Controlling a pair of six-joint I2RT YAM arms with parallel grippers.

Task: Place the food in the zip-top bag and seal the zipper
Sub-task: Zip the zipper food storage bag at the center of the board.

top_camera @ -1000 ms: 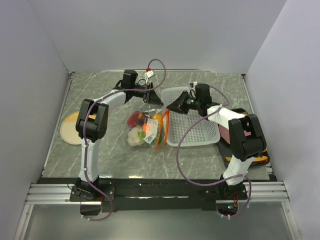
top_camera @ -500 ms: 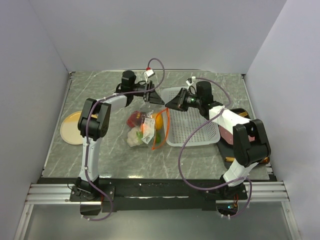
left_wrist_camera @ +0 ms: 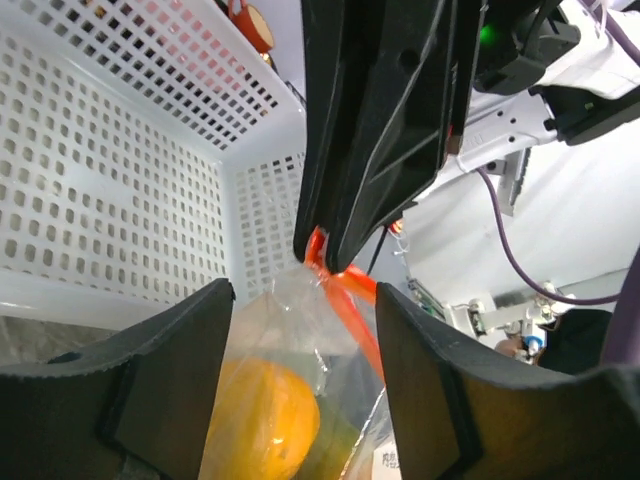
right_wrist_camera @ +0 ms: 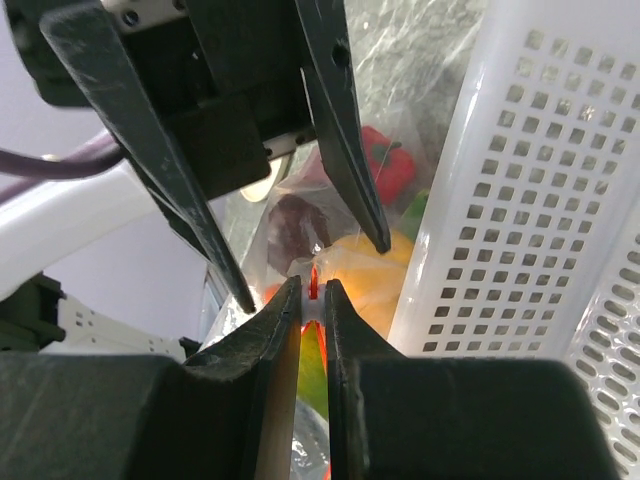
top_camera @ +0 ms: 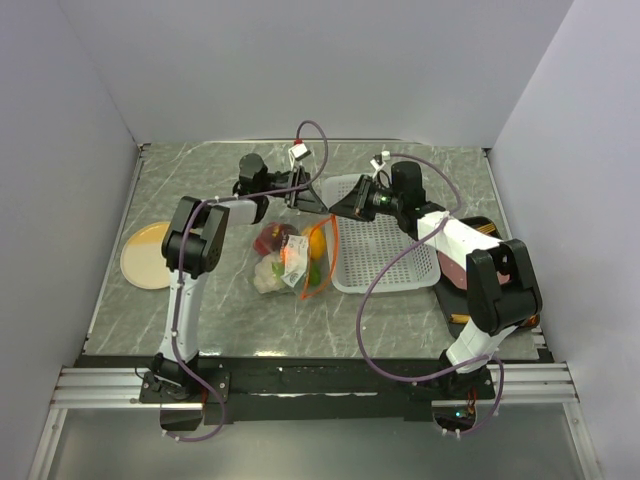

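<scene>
While the right tool pinches the far end of the zipper shut between its tips, the left tool straddles that same end with its jaws spread and holding nothing.

The zip-top bag lies on the grey veined bench, just left of the white basket, with its mouth lifted at the far end. The strip is thin and smooth, so a sideways tug would likely pull it from the narrow pinch. The clear, crinkly film could bunch in the track and leave a gap. The glossy, round orange sits close under the mouth and may block the seal. The red pepper and dark purple ball are hard plastic and lie deeper in. The basket is rigid and perforated, and its wall could snag the film.
</scene>
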